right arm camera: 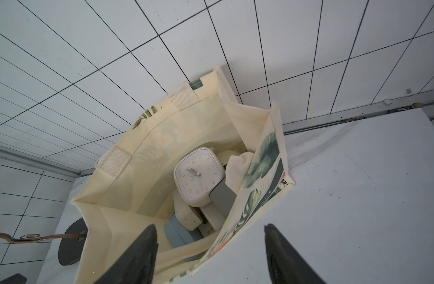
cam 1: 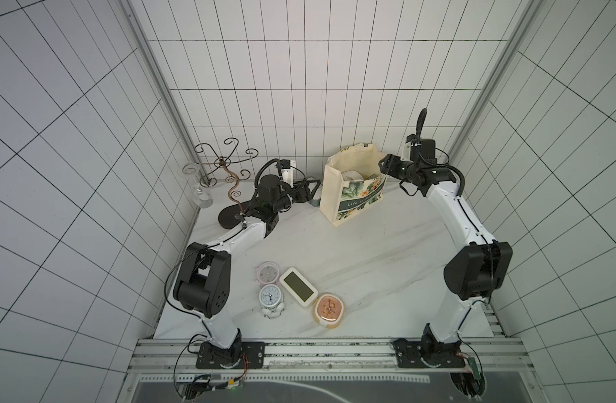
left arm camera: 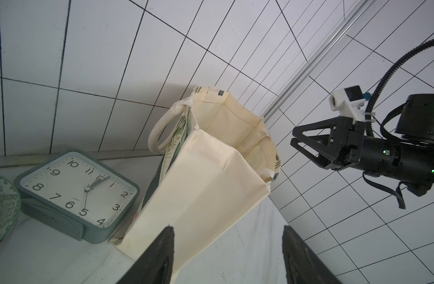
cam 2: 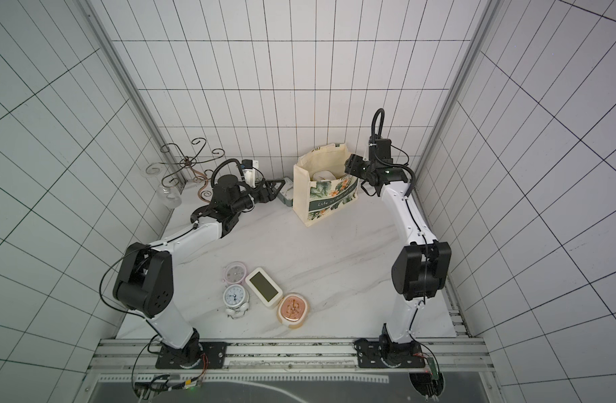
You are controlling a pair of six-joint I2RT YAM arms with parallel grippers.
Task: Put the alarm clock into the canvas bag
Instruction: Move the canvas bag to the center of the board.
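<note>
Though the cream leaf-print canvas bag (right arm camera: 137, 157) hides most of its contents, the white rounded-square alarm clock (right arm camera: 198, 177) sits visible inside; left gripper (left arm camera: 228, 228) and right gripper (right arm camera: 210, 227) both gape empty

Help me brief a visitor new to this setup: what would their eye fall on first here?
The leaf-printed canvas bag standing open toward the far side of the table, with a white square clock on top of other things inside. Then the four clocks clustered near the front edge, among them a copper-faced one, and the right hand poised at the bag's rim.
</note>
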